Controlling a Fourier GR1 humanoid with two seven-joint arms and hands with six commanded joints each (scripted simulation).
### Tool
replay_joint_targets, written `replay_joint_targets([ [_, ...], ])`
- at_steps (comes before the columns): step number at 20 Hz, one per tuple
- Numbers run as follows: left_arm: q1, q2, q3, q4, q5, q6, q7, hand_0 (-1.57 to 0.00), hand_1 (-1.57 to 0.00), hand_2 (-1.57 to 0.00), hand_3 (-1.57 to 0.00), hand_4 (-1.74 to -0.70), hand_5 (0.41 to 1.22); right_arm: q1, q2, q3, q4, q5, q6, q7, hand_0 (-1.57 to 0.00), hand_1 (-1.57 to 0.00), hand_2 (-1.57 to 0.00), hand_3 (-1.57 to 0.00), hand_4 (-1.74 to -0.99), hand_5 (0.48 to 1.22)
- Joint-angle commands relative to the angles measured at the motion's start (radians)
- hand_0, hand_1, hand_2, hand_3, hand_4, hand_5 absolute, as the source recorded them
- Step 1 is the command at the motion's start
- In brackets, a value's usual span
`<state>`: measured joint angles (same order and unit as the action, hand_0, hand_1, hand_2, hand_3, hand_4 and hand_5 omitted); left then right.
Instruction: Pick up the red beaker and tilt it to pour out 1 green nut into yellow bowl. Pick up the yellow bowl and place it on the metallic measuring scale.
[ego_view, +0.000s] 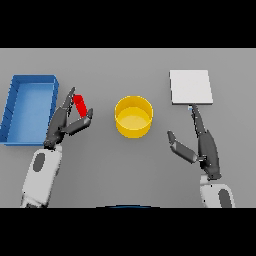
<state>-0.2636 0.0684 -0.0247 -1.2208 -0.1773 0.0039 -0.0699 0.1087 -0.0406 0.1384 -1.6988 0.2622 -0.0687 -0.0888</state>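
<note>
**Red beaker not yet held, pour not yet made**

The left robot hand is open around the red beaker, not yet gripping it — left of the yellow bowl, not over it. The right robot hand rests spread below the metallic scale — likely waiting for the bowl.
</note>
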Motion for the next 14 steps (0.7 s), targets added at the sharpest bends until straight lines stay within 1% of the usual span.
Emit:
replay_joint_targets([
  [1,-0.02,-0.004,0.007,0.036,0.001,0.001,0.0,0.0,0.0,0.0,0.0,-1.3,0.689,-0.01,-0.002,-0.01,0.008,-0.005,-0.004,0.012,0.0,0.0,0.0,0.0,-1.27,0.642],
  [2,-0.028,0.003,0.01,0.049,-0.006,0.007,-0.013,0.0,0.0,0.0,0.0,-1.3,0.691,-0.012,-0.005,-0.013,0.009,-0.005,-0.005,0.009,0.0,0.0,0.0,0.0,-1.272,0.644],
  [4,-0.074,-0.009,0.012,0.086,-0.009,0.013,0.006,0.0,0.0,0.0,0.0,-1.29,0.686,-0.008,0.0,-0.005,0.007,0.002,-0.007,0.003,0.0,0.0,0.0,0.0,-1.267,0.644],
  [6,-0.093,-0.007,0.015,0.11,-0.011,0.014,0.0,0.0,0.0,0.0,0.0,-1.29,0.683,-0.024,0.008,-0.01,0.005,-0.009,-0.008,0.025,0.0,0.0,0.0,0.0,-1.269,0.642],
  [8,-0.122,-0.004,0.027,0.138,-0.005,0.011,0.003,0.0,0.0,0.0,0.0,-1.29,0.683,-0.017,0.004,-0.01,0.017,-0.005,-0.008,0.015,0.0,0.0,0.0,0.0,-1.265,0.638],
  [9,-0.134,-0.007,0.031,0.153,0.002,0.005,-0.007,0.0,0.0,0.0,0.0,-1.3,0.686,-0.024,0.003,-0.013,0.012,-0.008,-0.007,0.027,0.0,0.0,0.0,0.0,-1.268,0.639],
  [11,-0.146,-0.007,0.042,0.171,0.014,-0.002,-0.039,0.0,0.0,0.0,0.0,-1.32,0.692,-0.015,-0.006,-0.019,0.014,-0.009,-0.007,0.013,0.0,0.0,0.0,0.0,-1.264,0.64],
  [14,-0.172,-0.023,0.061,0.221,0.028,0.004,-0.055,0.0,0.0,0.0,0.0,-1.35,0.704,-0.027,0.003,-0.012,0.02,0.004,-0.017,0.021,0.0,0.0,0.0,0.0,-1.261,0.641],
])
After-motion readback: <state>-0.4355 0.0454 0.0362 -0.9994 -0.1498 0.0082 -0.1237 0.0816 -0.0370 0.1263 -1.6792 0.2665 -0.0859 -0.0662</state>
